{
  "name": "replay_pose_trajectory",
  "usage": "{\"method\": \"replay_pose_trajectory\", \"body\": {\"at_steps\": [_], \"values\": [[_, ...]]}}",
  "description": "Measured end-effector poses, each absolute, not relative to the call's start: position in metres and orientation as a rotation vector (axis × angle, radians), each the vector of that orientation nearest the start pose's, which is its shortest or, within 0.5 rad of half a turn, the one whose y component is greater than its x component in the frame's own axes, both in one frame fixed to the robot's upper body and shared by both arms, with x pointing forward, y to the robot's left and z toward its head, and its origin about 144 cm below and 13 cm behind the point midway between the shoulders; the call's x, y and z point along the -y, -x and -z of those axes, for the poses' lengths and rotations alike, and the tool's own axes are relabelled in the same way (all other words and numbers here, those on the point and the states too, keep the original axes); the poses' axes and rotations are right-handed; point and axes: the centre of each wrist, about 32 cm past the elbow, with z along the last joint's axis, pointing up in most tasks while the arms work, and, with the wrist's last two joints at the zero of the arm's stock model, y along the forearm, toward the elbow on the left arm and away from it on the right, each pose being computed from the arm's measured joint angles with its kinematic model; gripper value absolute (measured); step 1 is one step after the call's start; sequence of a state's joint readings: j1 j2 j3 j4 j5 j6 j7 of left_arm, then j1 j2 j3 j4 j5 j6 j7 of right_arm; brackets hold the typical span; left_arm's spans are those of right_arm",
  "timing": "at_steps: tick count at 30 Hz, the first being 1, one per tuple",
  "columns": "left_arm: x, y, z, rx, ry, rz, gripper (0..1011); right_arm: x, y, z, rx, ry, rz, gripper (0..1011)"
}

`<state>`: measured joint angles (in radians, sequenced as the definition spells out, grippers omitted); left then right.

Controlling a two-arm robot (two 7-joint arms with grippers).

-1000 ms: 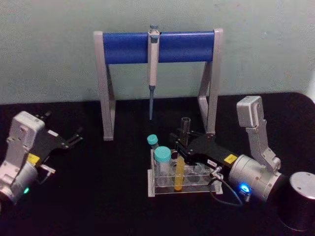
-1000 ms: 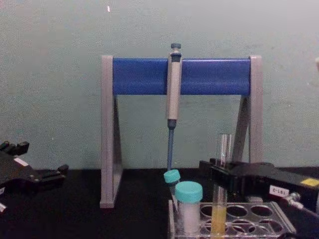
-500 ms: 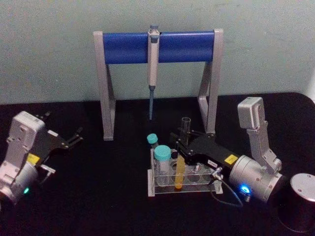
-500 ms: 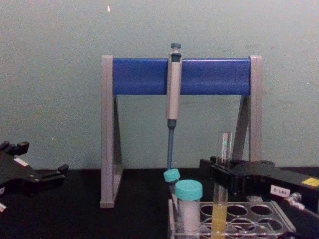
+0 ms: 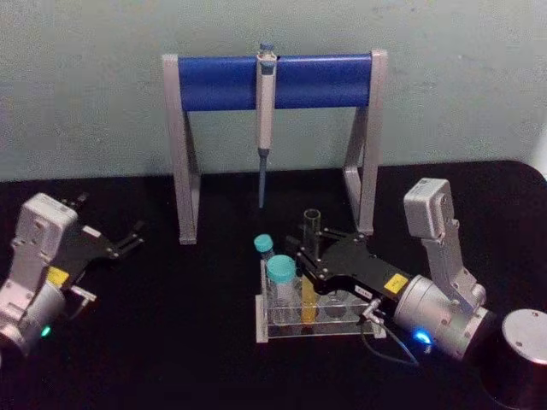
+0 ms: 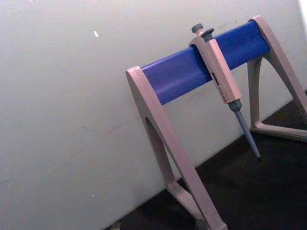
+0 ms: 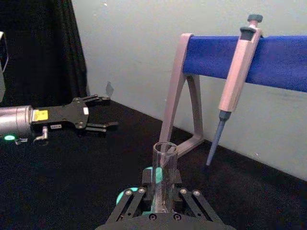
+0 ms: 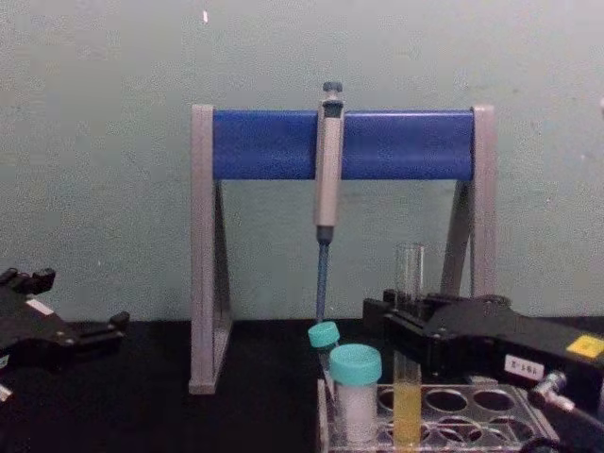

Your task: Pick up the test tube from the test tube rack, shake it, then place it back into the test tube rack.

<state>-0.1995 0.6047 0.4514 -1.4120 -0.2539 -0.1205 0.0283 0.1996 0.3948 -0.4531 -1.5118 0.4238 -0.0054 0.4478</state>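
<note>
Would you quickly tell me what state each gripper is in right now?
Left gripper: open, holding nothing.
Right gripper: shut on the test tube, its bottom in the test tube rack.

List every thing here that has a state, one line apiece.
test tube: uncapped, upright, part-filled with yellow liquid, lower end in the test tube rack.
right end effector: shut on the test tube above the rack.
left end effector: open, idle on the robot's left.
teal-capped tubes: capped, standing in the rack.
pipette: hanging tip-down from the pipette stand.
</note>
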Motion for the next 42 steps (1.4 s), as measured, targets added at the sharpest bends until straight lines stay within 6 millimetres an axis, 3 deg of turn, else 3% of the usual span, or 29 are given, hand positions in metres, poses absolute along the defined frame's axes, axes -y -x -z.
{"method": "replay_pose_trajectory", "body": {"at_steps": [13,26,42], "values": [[-0.31,-0.489,-1.14,0.285,-0.304,-1.248,1001,0.217,-0.487,-1.167,0.029,0.021,0.73,235],[-0.31,-0.489,-1.14,0.285,-0.304,-1.248,1001,0.221,-0.485,-1.194,0.082,-0.046,0.742,235],[-0.31,-0.489,-1.14,0.285,-0.304,-1.248,1001,0.229,-0.508,-1.211,0.107,-0.065,0.808,235]]}}
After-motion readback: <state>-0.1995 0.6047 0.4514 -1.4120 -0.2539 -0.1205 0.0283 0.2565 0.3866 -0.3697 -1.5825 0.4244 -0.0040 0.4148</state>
